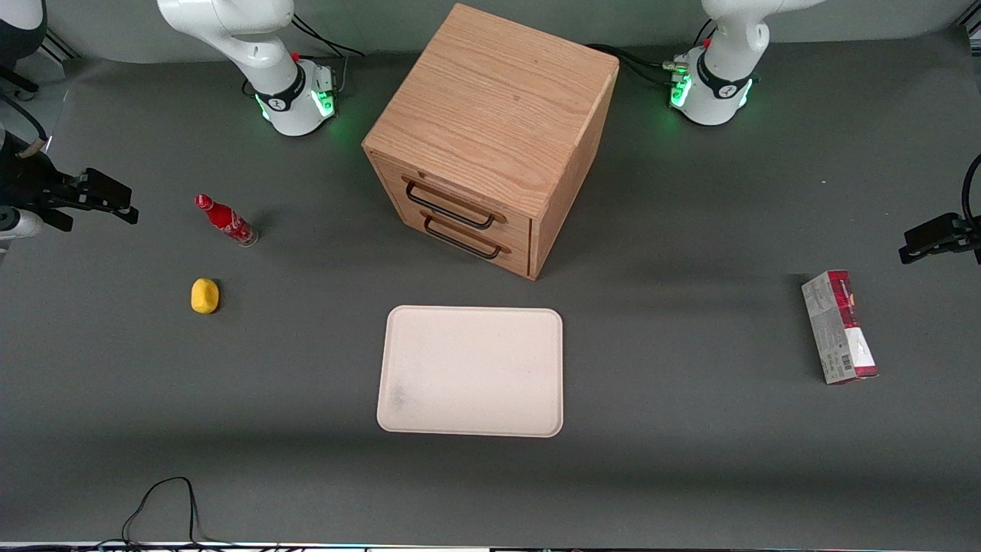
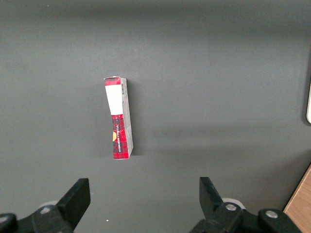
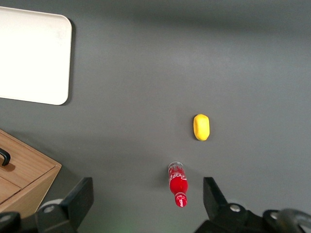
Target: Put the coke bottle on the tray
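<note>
Grey table: coke bottle (image 3: 178,184) lies below spread hand (image 3: 148,200).

The tool (image 3: 148,194) hangs wide open high over the small red coke bottle (image 1: 227,221), nothing between them. Only a small yellow lump (image 1: 205,296) sits nearby. Open grey desk (image 1: 306,345) runs to the cream-white flat tray (image 1: 470,371); the wooden drawer cabinet (image 1: 490,138) stands just beside that lane.

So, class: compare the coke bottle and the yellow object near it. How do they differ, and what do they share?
The coke bottle is red and slim; the yellow object is plain yellow and rounded. The bottle lies on its side, while the yellow object lies low and sits nearer the front camera. Both rest on the table toward the working arm's end, off the tray, with the open pincer above them.
</note>
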